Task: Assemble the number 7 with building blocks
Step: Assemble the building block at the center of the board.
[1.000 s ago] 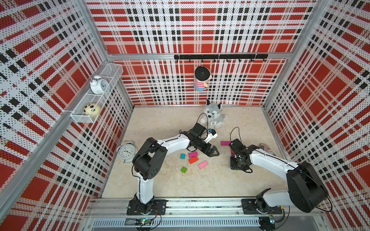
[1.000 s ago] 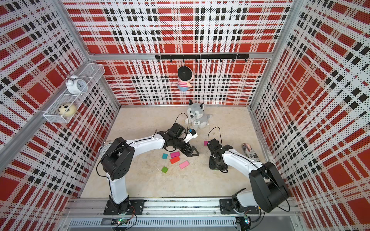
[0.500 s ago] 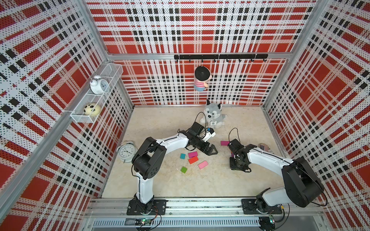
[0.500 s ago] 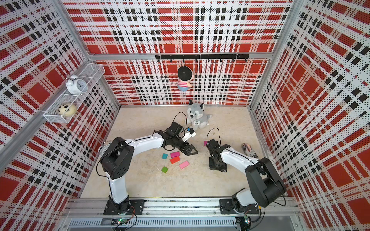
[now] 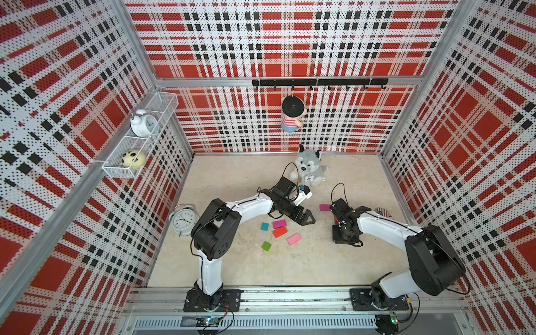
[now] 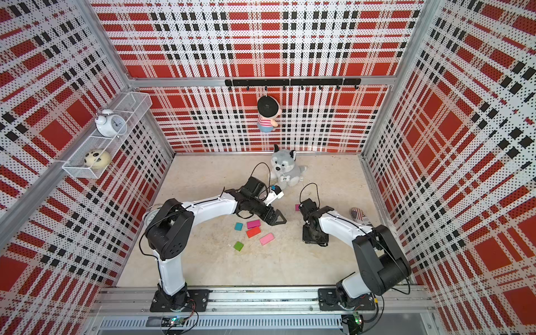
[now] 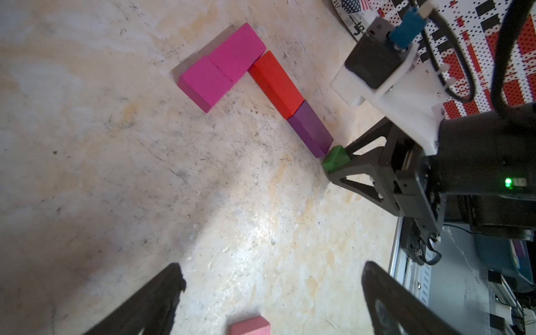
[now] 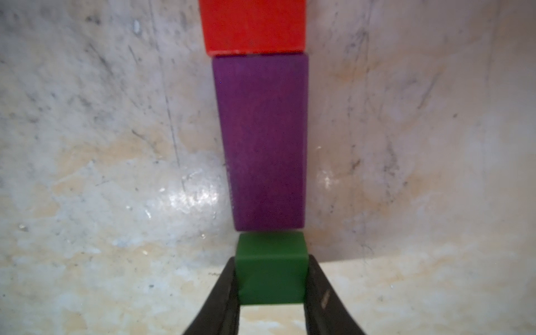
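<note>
Both top views sit high above the six o'clock edge, looking down over the beige speckled worktop (image 5: 261, 269) toward the red plaid back wall (image 5: 232, 121). Left wrist camera skims low, facing about two o'clock. Right wrist camera presses close on the small green cube (image 8: 271, 272), which both wrist views share.
</note>
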